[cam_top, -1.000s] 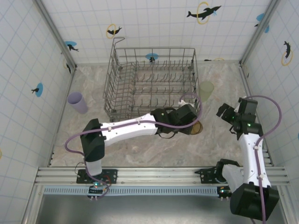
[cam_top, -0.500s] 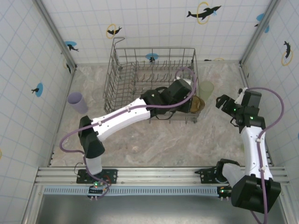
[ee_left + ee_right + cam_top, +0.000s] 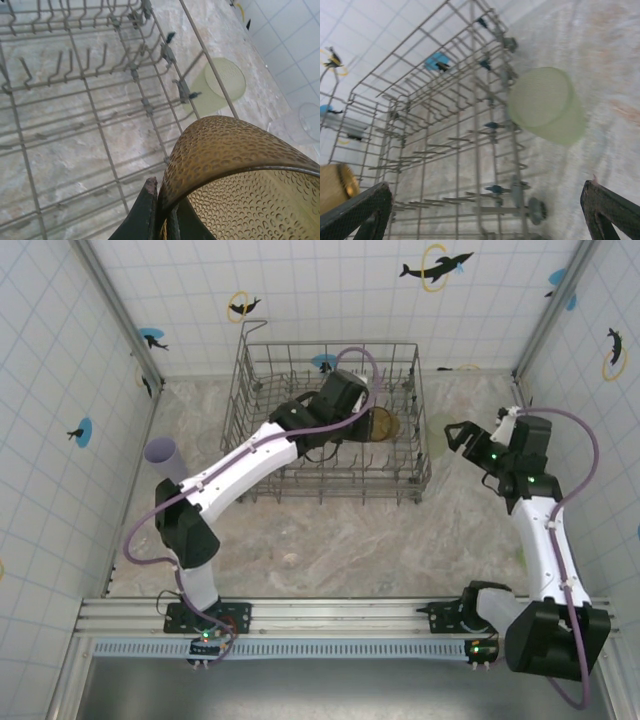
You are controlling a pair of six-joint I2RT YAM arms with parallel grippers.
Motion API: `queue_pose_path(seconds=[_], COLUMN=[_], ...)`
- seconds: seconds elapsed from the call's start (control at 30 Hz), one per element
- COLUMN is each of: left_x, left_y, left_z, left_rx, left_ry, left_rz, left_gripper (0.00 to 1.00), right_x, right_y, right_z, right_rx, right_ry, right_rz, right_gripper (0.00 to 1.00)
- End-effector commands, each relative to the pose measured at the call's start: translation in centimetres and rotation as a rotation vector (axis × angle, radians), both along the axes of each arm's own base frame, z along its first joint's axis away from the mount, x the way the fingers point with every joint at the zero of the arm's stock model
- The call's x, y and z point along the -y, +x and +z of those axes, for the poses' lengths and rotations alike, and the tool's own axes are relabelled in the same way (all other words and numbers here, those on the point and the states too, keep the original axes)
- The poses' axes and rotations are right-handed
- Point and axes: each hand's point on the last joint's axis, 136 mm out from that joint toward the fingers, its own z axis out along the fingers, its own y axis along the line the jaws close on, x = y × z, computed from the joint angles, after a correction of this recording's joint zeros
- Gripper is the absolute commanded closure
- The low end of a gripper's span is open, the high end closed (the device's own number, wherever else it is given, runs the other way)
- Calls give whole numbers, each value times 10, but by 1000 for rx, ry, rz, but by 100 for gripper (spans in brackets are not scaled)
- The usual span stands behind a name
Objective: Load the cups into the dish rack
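Left arm's swung the amber-brown cup (image 3: 381,424) up off the table, now over the dish rack (image 3: 330,490) nr the middle of its right half; left gripper (image 3: 161,220) pinches the rim. Right gripper (image 3: 462,440) jaws spread wide, by the pale green cup (image 3: 545,105) just outside rack's right side.

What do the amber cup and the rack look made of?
The amber cup: probably translucent plastic, glossy, with a dimpled wall that light passes through. The rack: seemingly grey metal wire, dull finish, thin rods joined in a grid.
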Motion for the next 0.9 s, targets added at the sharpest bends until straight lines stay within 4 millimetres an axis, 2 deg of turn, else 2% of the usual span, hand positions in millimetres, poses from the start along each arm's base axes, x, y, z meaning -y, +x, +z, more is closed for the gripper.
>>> queue_pose_path(seconds=[0.0, 0.2, 0.3, 0.4, 0.43, 0.63, 0.87], left_x=[-29, -75, -89, -93, -102, -107, -112], left_y=[17, 36, 36, 31, 37, 33, 37], left_z=[24, 18, 18, 13, 11, 10, 8], left_rx=[55, -4, -45, -74, -84, -117, -134], left_ry=[-57, -296, -450, -518, -528, -615, -671], left_rz=[13, 41, -13, -85, -80, -174, -216], left_gripper=[100, 100, 100, 100, 100, 100, 100], right_x=[-25, -74, -101, -128, -135, -170, -188], right_y=[14, 17, 14, 12, 13, 15, 17], right_z=[32, 36, 39, 43, 42, 34, 36], right_rx=[99, 137, 184, 220, 212, 174, 176], right_ry=[16, 64, 129, 194, 204, 256, 375], right_rz=[62, 173, 236, 302, 316, 391, 428], right_gripper=[0, 0, 0, 0, 0, 0, 0])
